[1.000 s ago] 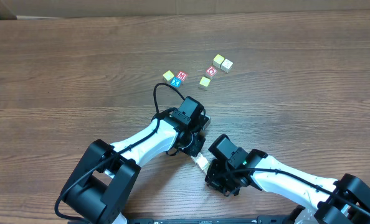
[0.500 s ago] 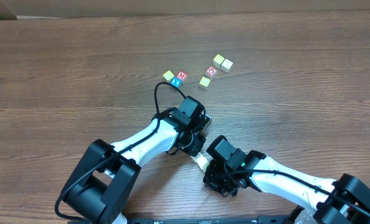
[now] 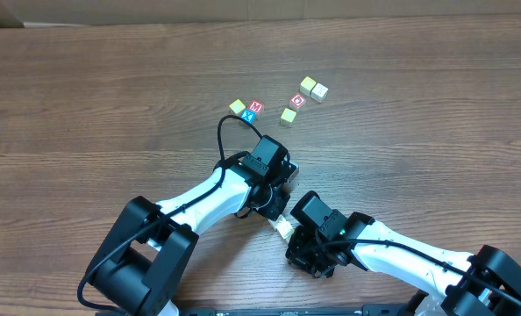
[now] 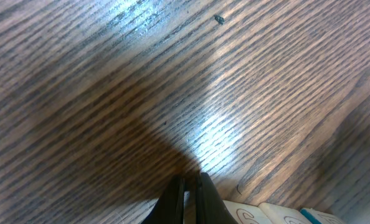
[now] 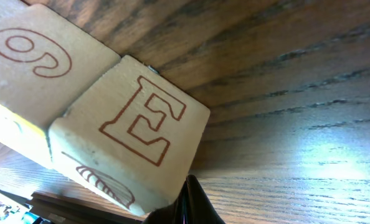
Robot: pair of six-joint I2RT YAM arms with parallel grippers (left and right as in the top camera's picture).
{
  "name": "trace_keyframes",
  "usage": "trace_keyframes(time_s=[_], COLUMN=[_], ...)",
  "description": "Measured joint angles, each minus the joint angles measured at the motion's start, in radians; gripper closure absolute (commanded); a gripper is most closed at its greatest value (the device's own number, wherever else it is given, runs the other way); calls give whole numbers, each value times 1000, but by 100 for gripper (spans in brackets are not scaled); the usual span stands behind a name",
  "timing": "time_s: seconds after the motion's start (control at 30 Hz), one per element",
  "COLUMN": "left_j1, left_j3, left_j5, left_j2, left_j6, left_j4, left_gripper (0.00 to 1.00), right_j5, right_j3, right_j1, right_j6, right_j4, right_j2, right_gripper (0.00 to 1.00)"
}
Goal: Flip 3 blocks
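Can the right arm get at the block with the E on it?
Probably yes: the block marked E lies right at the tip of the shut right hand, nothing between; it must open first.

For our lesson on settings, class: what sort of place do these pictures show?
Probably a robotics lab bench: two robot arms work over a wood-grain table, with small wooden letter blocks laid out for handling.

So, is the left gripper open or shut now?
Shut. In the left wrist view the left gripper shows its two dark fingers nearly touching, with nothing between them.
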Motion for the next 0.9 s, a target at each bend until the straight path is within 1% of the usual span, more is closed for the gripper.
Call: trace_keyframes(time_s=[0.23, 0.73, 0.9], left_j1=[0, 0, 0], left_j3=[0, 0, 0], left_j5=[0, 0, 0], left_j2=[0, 0, 0], left_j6=[0, 0, 0], left_j4=[0, 0, -1], left_gripper=[96, 96, 96], right_j5=[-2, -6, 2], right_j3=[0, 0, 0], right_j1=[24, 25, 25], right_j6=[14, 17, 18], right_j4=[5, 6, -42], right_j2=[0, 0, 0], right_gripper=[96, 96, 96])
